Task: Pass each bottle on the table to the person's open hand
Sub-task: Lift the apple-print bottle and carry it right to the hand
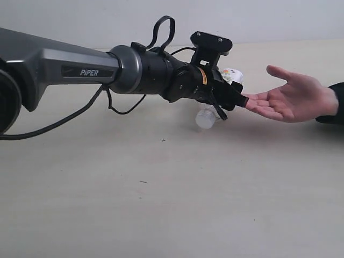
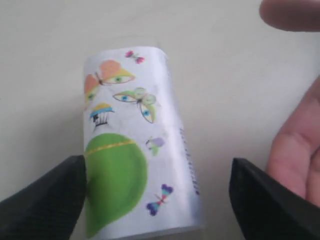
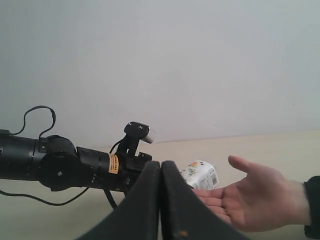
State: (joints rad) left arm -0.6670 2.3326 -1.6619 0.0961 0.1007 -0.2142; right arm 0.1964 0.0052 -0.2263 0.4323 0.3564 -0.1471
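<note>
The left gripper (image 1: 239, 100) is extended to the fingertips of the person's open hand (image 1: 293, 99), which is turned palm up over the table (image 1: 161, 204). Its jaws are spread wide around a small bottle (image 2: 135, 145) wrapped in a green-and-white label printed with butterflies. One dark finger (image 2: 45, 200) is met by the label's edge, while the other stands apart from it — a strip of table is seen between. The bottle is thus placed just short of the hand's fingertips.

A clear rounded bottle end (image 1: 205, 118) is seen lower down, on the gripper's side away from the hand — whether it belongs to the same bottle cannot be told.

The right gripper (image 3: 161, 167) is set apart from the hand, its fingers pressed together.
</note>
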